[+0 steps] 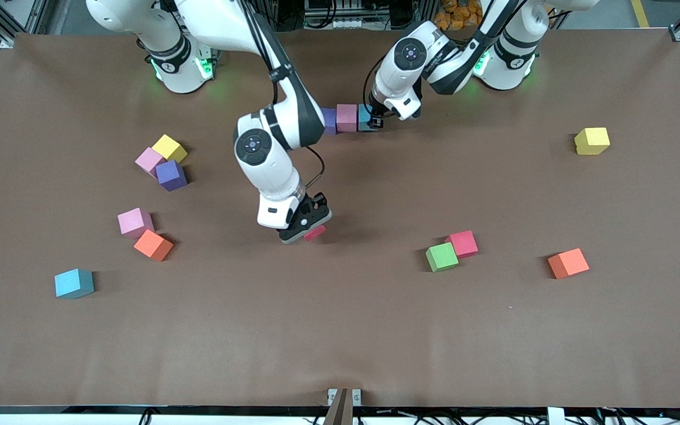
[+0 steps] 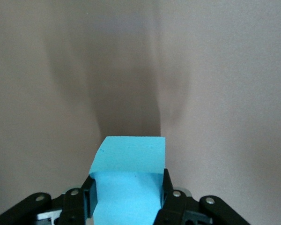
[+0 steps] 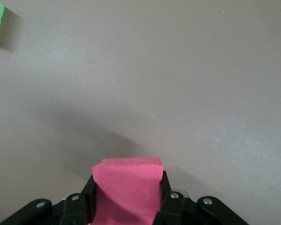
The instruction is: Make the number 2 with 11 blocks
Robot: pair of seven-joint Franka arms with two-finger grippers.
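tabletop (image 1: 340, 330): brown sheet, carrying loose cubes and a started row; no containers showing.
hidden parts: right arm is covering part of the purple row cube (image 1: 330, 120); left end effector is blocking part of the light blue row cube (image 1: 365, 117); only a corner of the red held cube (image 1: 315, 232) is peeking out in front view.
started row: purple, pink row cube (image 1: 346, 117) and light blue sitting side by side, touching, near the arm bases at mid-table.
left end effector (image 1: 377, 123): sitting at the row's end toward the left arm, fingers (image 2: 167, 185) clamping both sides of the light blue row cube.
right end effector (image 1: 303, 230): over mid-table, fingers (image 3: 165, 187) pinching the red held cube; it is lifted off the tabletop.
loose cubes, right arm's end: yellow cube (image 1: 169, 148), pink cube (image 1: 150, 160) and purple cube (image 1: 171, 175) clustering; second pink cube (image 1: 135, 222) touching orange cube (image 1: 153, 245); light blue cube (image 1: 74, 283) lying alone, nearest the front camera.
loose cubes, left arm's end: green cube (image 1: 441, 257) touching red cube (image 1: 463, 243); second orange cube (image 1: 568, 263) lying apart; second yellow cube (image 1: 592, 141) sitting well apart.
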